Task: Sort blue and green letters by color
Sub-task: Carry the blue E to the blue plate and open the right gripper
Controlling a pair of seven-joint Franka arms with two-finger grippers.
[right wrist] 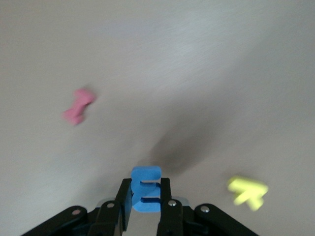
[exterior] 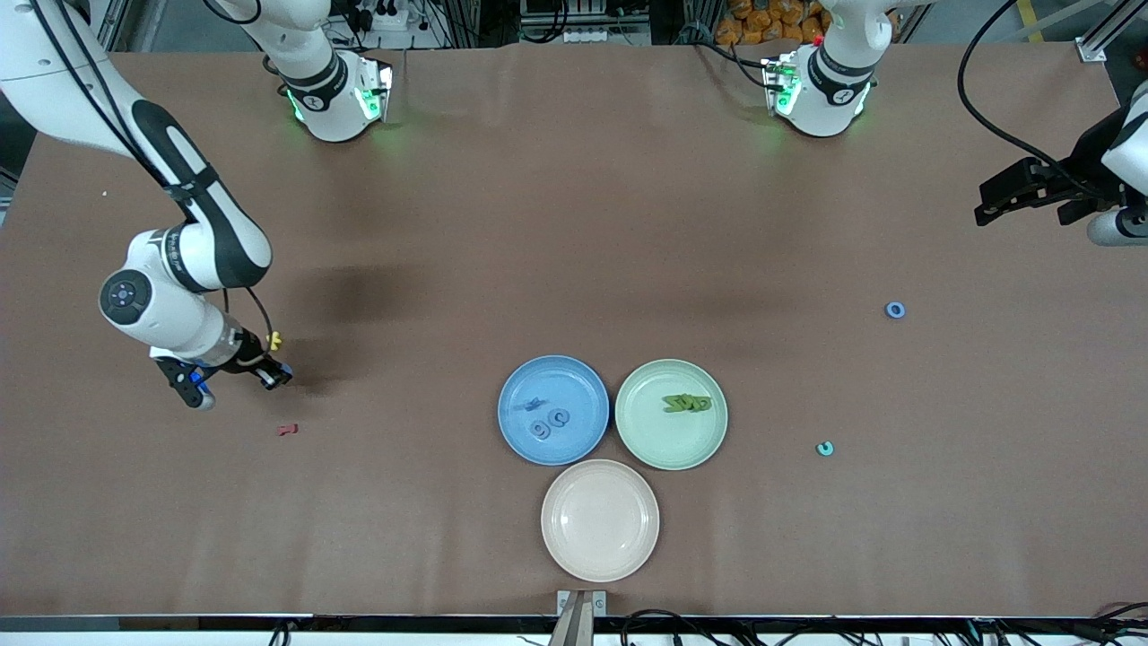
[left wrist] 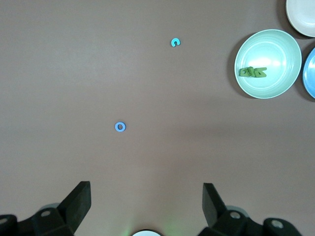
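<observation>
Blue plate (exterior: 553, 410) already with three blue letters, green plate (exterior: 671, 414) with green ones (exterior: 687, 404); a blue ring letter (exterior: 895, 309) left on the table toward the left arm's end.

Left gripper (left wrist: 146, 199) spread wide, waiting.

Right gripper (right wrist: 145, 201) pinching a blue letter (right wrist: 145, 189), long axis along the fingers, poking out past the tips.

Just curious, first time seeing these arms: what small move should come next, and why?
Probably the right gripper, shut on a small blue foam letter, should lift and carry it toward the round blue plate, where other blue letters already lie.
</observation>
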